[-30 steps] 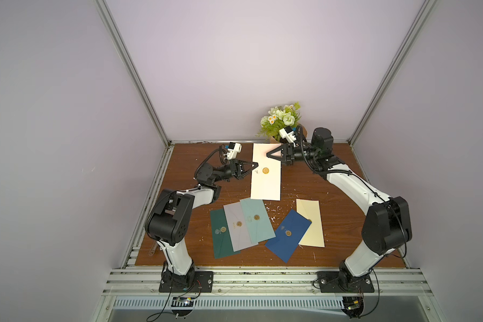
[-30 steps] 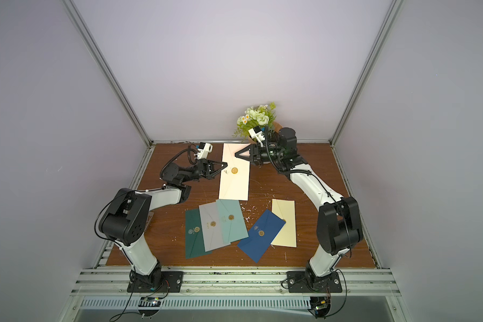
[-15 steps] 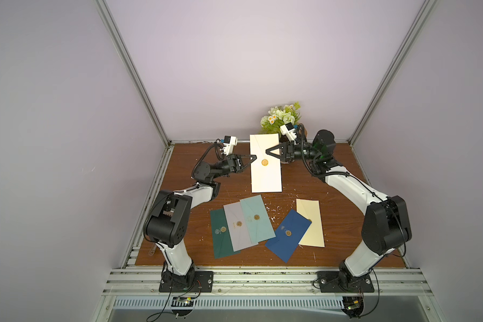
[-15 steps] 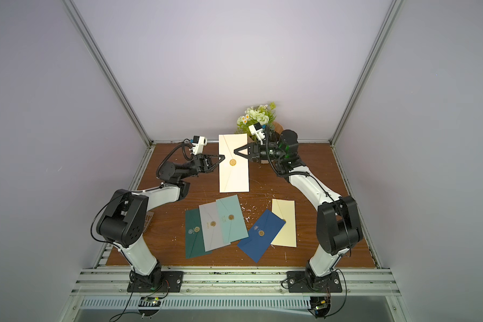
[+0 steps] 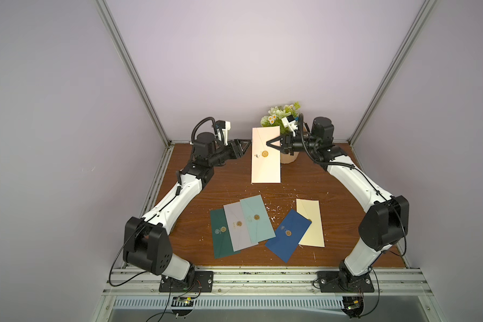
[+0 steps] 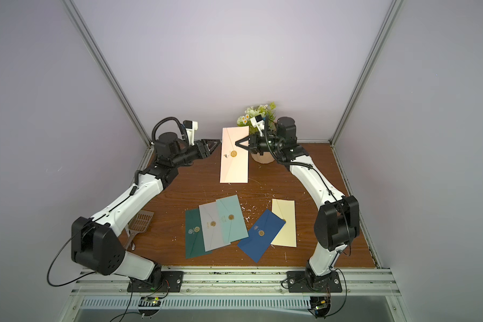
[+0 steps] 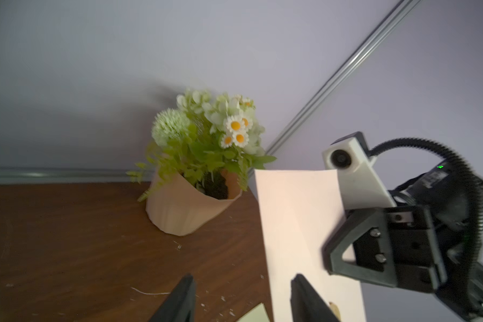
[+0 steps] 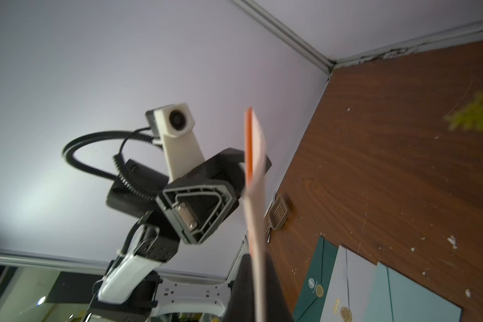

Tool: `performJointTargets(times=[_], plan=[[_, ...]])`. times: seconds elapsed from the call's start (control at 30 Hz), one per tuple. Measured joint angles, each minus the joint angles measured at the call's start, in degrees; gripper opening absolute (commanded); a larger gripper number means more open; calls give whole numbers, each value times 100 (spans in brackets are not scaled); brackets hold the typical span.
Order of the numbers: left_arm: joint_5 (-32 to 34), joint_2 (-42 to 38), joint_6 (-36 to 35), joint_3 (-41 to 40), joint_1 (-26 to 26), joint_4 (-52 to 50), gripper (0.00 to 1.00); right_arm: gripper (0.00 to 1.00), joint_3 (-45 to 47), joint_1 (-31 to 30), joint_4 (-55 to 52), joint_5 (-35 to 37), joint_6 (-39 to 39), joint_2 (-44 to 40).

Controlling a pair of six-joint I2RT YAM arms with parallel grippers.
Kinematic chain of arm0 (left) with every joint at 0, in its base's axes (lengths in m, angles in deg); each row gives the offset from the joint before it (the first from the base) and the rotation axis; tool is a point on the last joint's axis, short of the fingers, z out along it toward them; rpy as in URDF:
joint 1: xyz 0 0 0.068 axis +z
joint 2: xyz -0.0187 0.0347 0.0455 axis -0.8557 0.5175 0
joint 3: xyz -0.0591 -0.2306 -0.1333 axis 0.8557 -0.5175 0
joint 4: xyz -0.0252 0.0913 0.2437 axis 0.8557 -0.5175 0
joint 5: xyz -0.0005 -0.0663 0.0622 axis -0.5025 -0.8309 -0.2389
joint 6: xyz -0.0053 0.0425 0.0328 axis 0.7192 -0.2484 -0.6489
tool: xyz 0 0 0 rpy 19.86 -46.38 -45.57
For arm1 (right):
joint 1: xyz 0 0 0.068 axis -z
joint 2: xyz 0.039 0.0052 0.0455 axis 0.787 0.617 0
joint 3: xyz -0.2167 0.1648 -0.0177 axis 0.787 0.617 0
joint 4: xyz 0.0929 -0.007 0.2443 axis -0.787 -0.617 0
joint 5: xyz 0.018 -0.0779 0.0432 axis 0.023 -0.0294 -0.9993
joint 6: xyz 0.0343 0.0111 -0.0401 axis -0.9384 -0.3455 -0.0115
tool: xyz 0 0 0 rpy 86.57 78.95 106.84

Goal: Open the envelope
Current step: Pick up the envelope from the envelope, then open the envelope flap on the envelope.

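Note:
A pale pink envelope (image 5: 265, 167) (image 6: 234, 167) hangs upright above the back of the table. Its flap is down under a gold wax seal (image 5: 265, 153). My right gripper (image 5: 267, 143) (image 6: 236, 143) is shut on the envelope's right edge, just above the seal. In the right wrist view the envelope (image 8: 255, 223) shows edge-on, pinched in my right gripper (image 8: 258, 267). My left gripper (image 5: 245, 145) (image 6: 218, 143) stands open just left of the envelope, not touching it. In the left wrist view my left gripper (image 7: 243, 281) is open, with the envelope (image 7: 296, 223) beyond one finger.
A potted plant (image 5: 287, 157) stands right behind the held envelope. On the brown table (image 5: 346, 237) lie dark green (image 5: 221, 237), grey (image 5: 236, 225), teal (image 5: 255, 220), navy (image 5: 287, 234) and cream (image 5: 310, 223) envelopes. A slotted scoop (image 6: 140, 223) lies by the left arm.
The pink envelope was already hanging upright in the air and has been raised a little. My left gripper has let go of its left edge, opened and drawn back a little.

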Motion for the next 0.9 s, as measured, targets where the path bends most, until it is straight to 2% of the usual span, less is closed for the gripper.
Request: performJointTargets(times=[0.07,0.17,0.37,0.5,0.63,0.9], plan=[[911,-293,-570,103,-363,-634,67,0,-680,-61,-758,455,439,111],[2006,-505,-1147,111,-861,-1178,67,0,-1156,-168,-1491,988,809,142],[3366,-555,-1788,-28,-1499,-1602,69,0,-1268,-323,-2194,1530,1054,254],[3891,-560,-2092,-28,-1843,-1639,70,0,-1311,-389,-2463,1746,1134,409],[4124,-560,-2256,-28,-2166,-1631,70,0,-1447,-452,-2645,1928,1200,516],[4269,-494,-2284,-28,-2277,-1626,71,0,-1893,-588,-2841,2146,1309,525]])
